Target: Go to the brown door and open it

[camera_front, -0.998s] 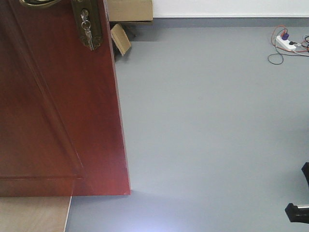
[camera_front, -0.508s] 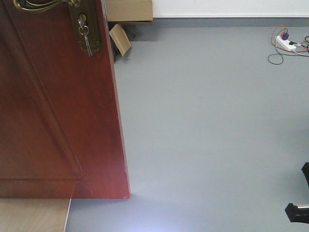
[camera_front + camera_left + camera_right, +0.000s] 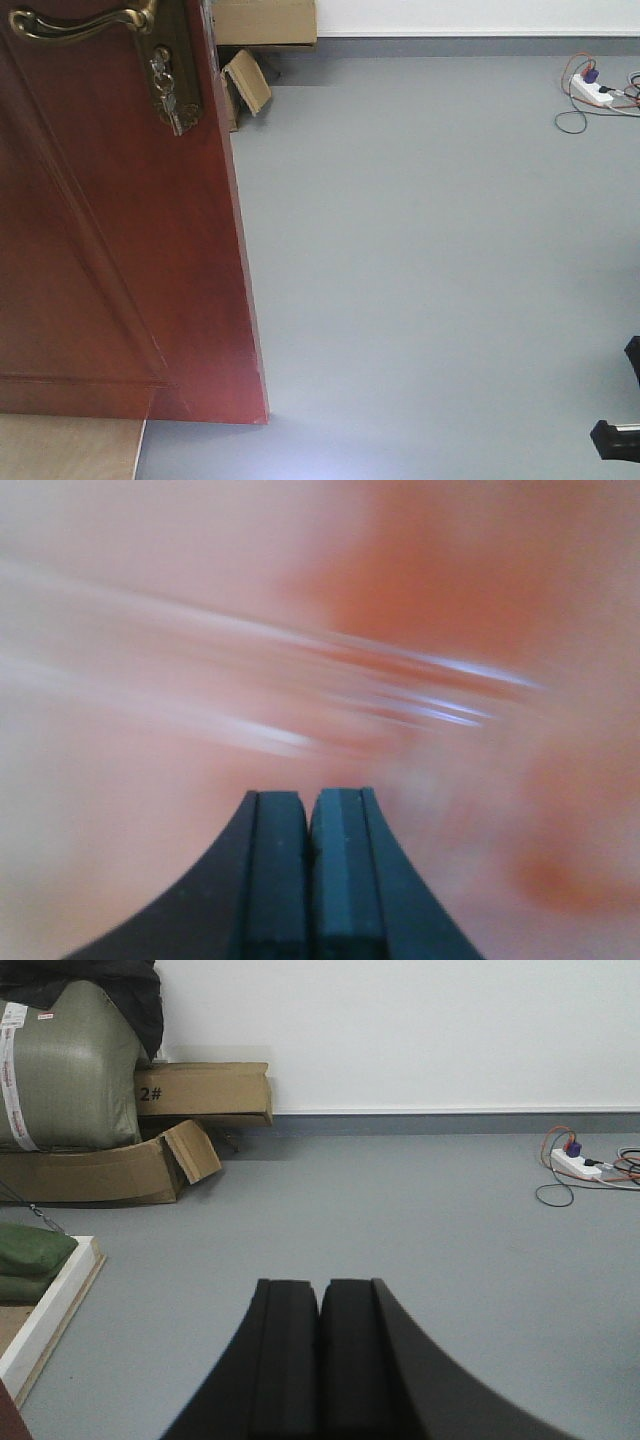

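The brown door (image 3: 110, 260) fills the left of the front view, glossy and reddish, swung partly open with its free edge running down to the floor. Its brass lever handle (image 3: 80, 22) and the dark lock plate with hanging keys (image 3: 170, 85) sit at the top left. In the left wrist view my left gripper (image 3: 310, 800) is shut and empty, very close to a blurred reddish surface (image 3: 450, 590) that I take for the door. My right gripper (image 3: 321, 1288) is shut and empty, held over the grey floor (image 3: 400, 1220). A black piece of the right arm (image 3: 618, 435) shows at the front view's lower right.
Cardboard boxes (image 3: 262, 25) lie behind the door edge against the white wall; the right wrist view shows them (image 3: 150, 1135) with a green sack (image 3: 70, 1065). A power strip with cables (image 3: 592, 92) lies far right. A wooden threshold (image 3: 70, 448) sits below the door.
The door's handle and lock plate have slid left and downward in the front view, and the door's bottom edge sits lower. The right arm piece has not moved.
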